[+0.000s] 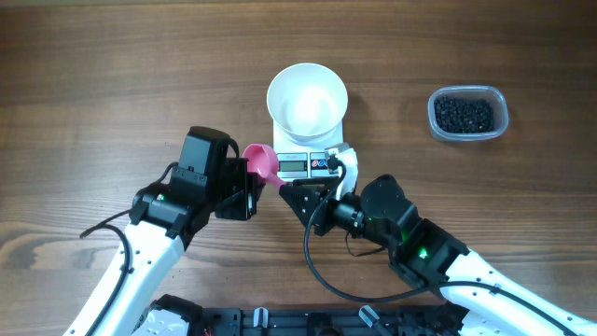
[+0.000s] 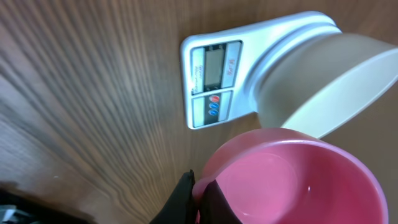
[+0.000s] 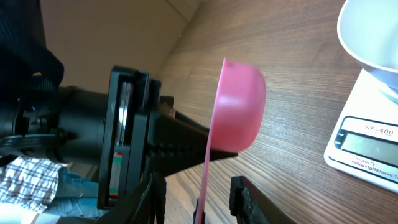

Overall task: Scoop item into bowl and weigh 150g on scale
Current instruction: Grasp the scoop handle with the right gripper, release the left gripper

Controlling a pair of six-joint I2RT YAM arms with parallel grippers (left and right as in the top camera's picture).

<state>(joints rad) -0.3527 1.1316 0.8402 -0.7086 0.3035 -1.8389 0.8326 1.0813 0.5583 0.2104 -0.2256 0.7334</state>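
Overhead view: a brown wood-grain worktop (image 1: pixel 93 93) carries the scale (image 1: pixel 308 164), a white rectangular body with a grey display at its front edge, and the bowl (image 1: pixel 307 101), round, smooth, white and empty, stands on it. The item (image 1: pixel 464 113), a dark heap of small glossy beads, lies in a clear round-cornered tub (image 1: pixel 500 123) well apart to the right, with bare worktop between. The left gripper (image 1: pixel 252 182) and the right gripper (image 1: pixel 291 191) meet just before the scale at a pink scoop (image 1: pixel 261 162). Left wrist view: the left gripper (image 2: pixel 198 202) has its dark fingers clenched on the scoop's rim; the empty, glossy pink cup (image 2: pixel 292 180) hides part of the bowl (image 2: pixel 323 87) and lies near the scale (image 2: pixel 214 81). Right wrist view: the scoop (image 3: pixel 239 106) shows side-on, its thin handle running down between the fingers of the right gripper (image 3: pixel 198 199), which appear parted on either side without touching it, though the frame's bottom edge cuts them off. The scale (image 3: pixel 367 146) and the bowl (image 3: pixel 373 31) stand to the right.
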